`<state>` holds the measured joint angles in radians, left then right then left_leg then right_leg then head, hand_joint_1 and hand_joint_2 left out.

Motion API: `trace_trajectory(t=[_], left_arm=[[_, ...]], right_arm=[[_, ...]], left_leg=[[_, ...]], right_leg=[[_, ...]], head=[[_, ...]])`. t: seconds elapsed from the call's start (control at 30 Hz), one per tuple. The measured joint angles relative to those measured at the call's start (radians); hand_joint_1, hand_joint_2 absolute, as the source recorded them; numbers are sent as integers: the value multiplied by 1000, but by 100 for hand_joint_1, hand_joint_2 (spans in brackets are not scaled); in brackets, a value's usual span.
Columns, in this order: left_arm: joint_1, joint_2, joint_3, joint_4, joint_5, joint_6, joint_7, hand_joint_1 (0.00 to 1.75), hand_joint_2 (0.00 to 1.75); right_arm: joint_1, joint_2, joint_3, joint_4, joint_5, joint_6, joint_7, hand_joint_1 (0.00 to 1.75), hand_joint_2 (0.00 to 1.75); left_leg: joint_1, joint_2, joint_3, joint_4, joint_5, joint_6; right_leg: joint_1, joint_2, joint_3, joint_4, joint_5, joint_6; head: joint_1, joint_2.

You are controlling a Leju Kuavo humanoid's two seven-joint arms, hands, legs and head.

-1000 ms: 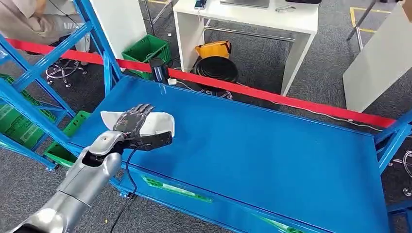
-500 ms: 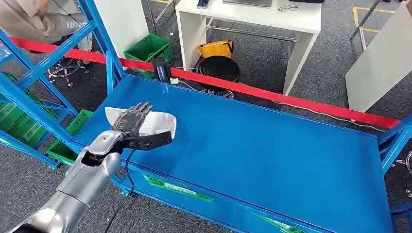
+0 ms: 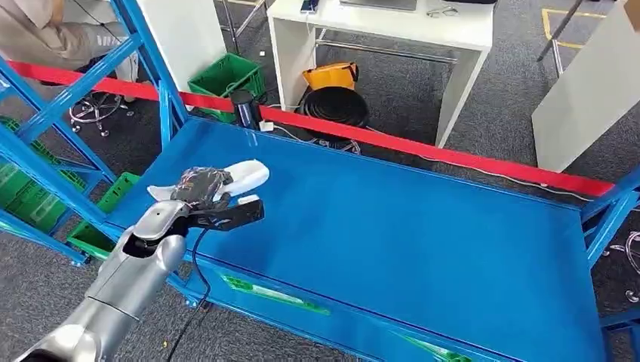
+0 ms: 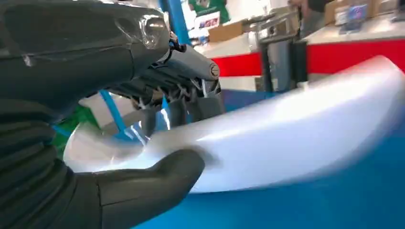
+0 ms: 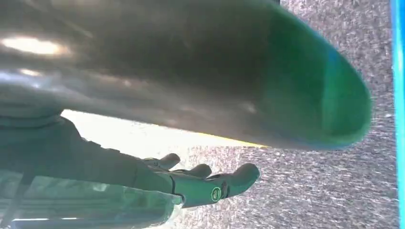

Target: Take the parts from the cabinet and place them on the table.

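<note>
— Over the near left corner of the blue shelf (image 3: pixel 423 226), what is the left hand (image 3: pixel 202 190) doing?
— It is gripping the white part (image 3: pixel 240 175), fingers curling over it, thumb underneath; the part is tilting up off the surface.
— And the right hand (image 5: pixel 200 183)?
— It is hanging above grey carpet (image 5: pixel 334 191), fingers apart, holding nothing.

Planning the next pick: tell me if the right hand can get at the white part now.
Probably not. The white part lies at the left end of the blue shelf, already gripped by the left hand. The right hand hangs over grey floor, apparently away from it.
</note>
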<state>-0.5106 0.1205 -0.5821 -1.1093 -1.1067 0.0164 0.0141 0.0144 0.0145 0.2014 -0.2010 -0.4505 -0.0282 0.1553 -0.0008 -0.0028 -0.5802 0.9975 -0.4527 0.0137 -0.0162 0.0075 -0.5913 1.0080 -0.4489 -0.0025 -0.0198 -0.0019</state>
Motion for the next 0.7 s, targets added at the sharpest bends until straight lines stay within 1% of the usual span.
trace_trajectory(t=[0.03,0.07,0.1,0.13,0.17,0.2,0.23,0.27,0.3,0.33,0.37,0.4,0.43,0.47,0.5,0.53,0.57,0.6,0.63,0.67,0.7], left_arm=[[1,0,1,0,0,0,0,140,175],[-1,0,2,0,0,0,0,145,175],[0,-2,2,-2,0,0,-2,143,175],[-5,-2,2,-2,0,1,-3,143,175],[-6,-3,2,-2,0,0,-3,143,175],[-4,-5,1,-2,0,0,-3,143,175],[-2,-5,1,-2,0,0,-3,143,175],[1,-6,1,-2,0,0,-3,143,175],[2,-6,1,-2,0,0,-3,143,175],[1,-7,1,-2,0,0,-3,143,175],[1,-8,1,-2,0,0,-3,143,175],[1,-9,1,-2,0,0,-3,141,175],[1,-8,1,-2,0,0,-3,143,175],[0,-8,2,-2,0,0,-3,140,175],[0,-8,2,-3,0,0,-3,141,175],[0,-8,2,-3,0,0,-3,155,175],[0,-8,2,-3,0,0,-3,154,175],[0,-8,4,-3,0,0,-3,152,175],[0,-8,7,-3,0,0,-3,157,175],[0,-9,8,-3,2,0,-3,162,175],[1,-8,9,-3,3,0,-3,164,175]], right_arm=[[2,0,0,0,0,0,0,0,0],[2,0,-1,0,0,0,0,0,0],[1,-1,-1,0,0,0,0,0,0],[1,-2,-2,0,0,0,0,0,0],[1,-1,-2,0,0,0,0,0,0],[1,-1,-2,0,0,0,0,0,0],[2,-2,-2,0,0,0,0,0,0],[3,-2,-2,0,0,0,0,0,0],[3,-3,-2,0,0,0,0,0,0],[3,-3,-3,0,0,0,0,0,0],[2,-5,-3,0,0,0,0,0,0],[1,-6,-3,0,0,0,0,0,0],[1,-6,-3,0,0,0,0,0,0],[1,-6,-3,0,0,0,0,0,0],[1,-5,-3,0,0,0,1,0,0],[3,-5,-4,0,0,0,1,0,0],[3,-5,-4,0,0,0,1,0,0],[2,-5,-5,0,0,0,0,0,0],[1,-6,-6,0,0,0,0,0,0],[1,-6,-6,0,0,0,1,0,0],[1,-6,-7,0,0,0,0,0,0]], left_leg=[[-2,0,-1,0,1,4],[0,0,2,-13,8,14],[8,4,11,-24,16,20],[8,4,12,-28,19,26],[7,4,10,-28,20,28],[5,3,10,-28,20,28],[4,3,9,-27,19,29],[3,3,9,-27,19,29],[3,2,10,-26,19,28],[4,1,10,-25,18,28],[4,0,11,-21,16,25],[5,-2,10,-15,12,19],[0,-2,6,-8,7,13],[-5,-3,1,-2,4,9],[-4,-3,0,-3,6,7],[-1,-3,1,-4,7,4],[1,-3,1,-3,6,1],[4,-3,-3,2,-1,-5],[5,-1,-18,32,-25,-12],[7,0,-46,100,-65,-18],[9,0,-84,181,-101,-22]], right_leg=[[-2,0,1,-4,3,4],[1,0,3,-7,4,13],[-1,-1,-7,7,-8,12],[1,-2,-28,51,-34,6],[1,-2,-62,126,-66,0],[0,-2,-102,211,-99,-4],[0,-2,-141,295,-124,-3],[-1,-2,-158,327,-126,3],[-2,-2,-148,304,-112,13],[-3,-2,-119,245,-87,23],[-5,-4,-63,132,-44,35],[-8,-6,-15,37,-11,42],[-6,-9,-1,7,-14,31],[-6,-6,0,4,-8,20],[-3,-6,-1,7,-7,16],[1,-5,-1,7,-9,11],[0,-5,-1,6,-6,6],[-11,-5,2,3,-3,0],[-10,-4,4,3,-4,-2],[-10,-4,4,3,-3,-8],[-9,-4,3,3,-4,-8]], head=[[0,0],[0,0],[1,0],[2,0],[4,0],[4,0],[4,0],[4,0],[4,0],[4,0],[5,0],[5,0],[4,0],[2,0],[3,0],[3,0],[3,0],[3,0],[2,0],[2,0],[2,0]])
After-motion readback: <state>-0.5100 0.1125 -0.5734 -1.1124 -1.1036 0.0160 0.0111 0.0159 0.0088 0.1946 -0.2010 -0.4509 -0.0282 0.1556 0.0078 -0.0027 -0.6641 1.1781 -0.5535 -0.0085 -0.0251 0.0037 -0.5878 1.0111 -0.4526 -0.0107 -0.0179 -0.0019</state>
